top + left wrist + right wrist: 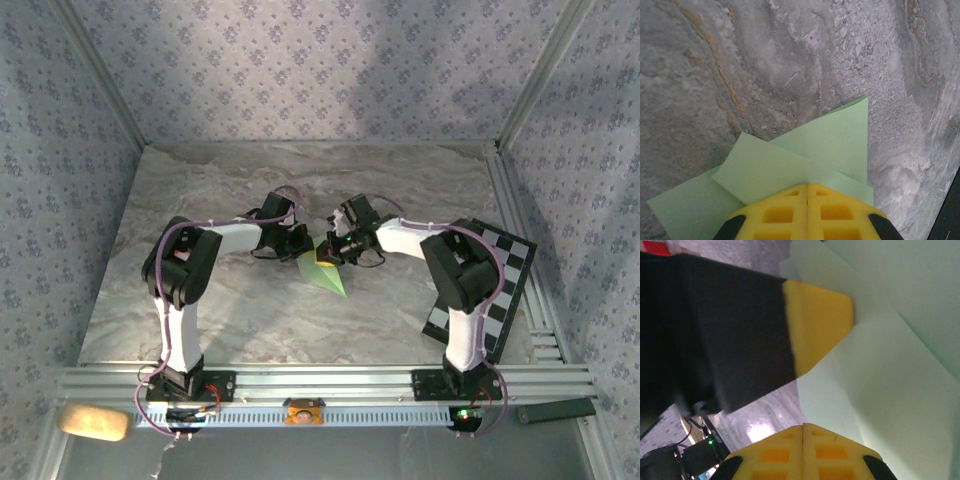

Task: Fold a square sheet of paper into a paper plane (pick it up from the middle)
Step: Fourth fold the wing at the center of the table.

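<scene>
The square sheet of paper (331, 277), light green, is folded into a slim shape with a sharp tip pointing toward the near right. It lies under the two grippers at the table's middle. My left gripper (306, 250) is shut on it. In the left wrist view the yellow pads (807, 186) meet on a crease and green flaps (790, 165) fan out on the marble. My right gripper (336, 250) is shut too, its tips (803, 426) over the sheet. The left gripper's yellow finger (820, 320) presses the same sheet from the other side.
A black-and-white checkered board (500, 275) lies by the right arm at the table's right edge. A tiny red piece (655, 247) lies on the marble. A beige pad (92, 421) and a dark bar (556, 410) rest on the near rail.
</scene>
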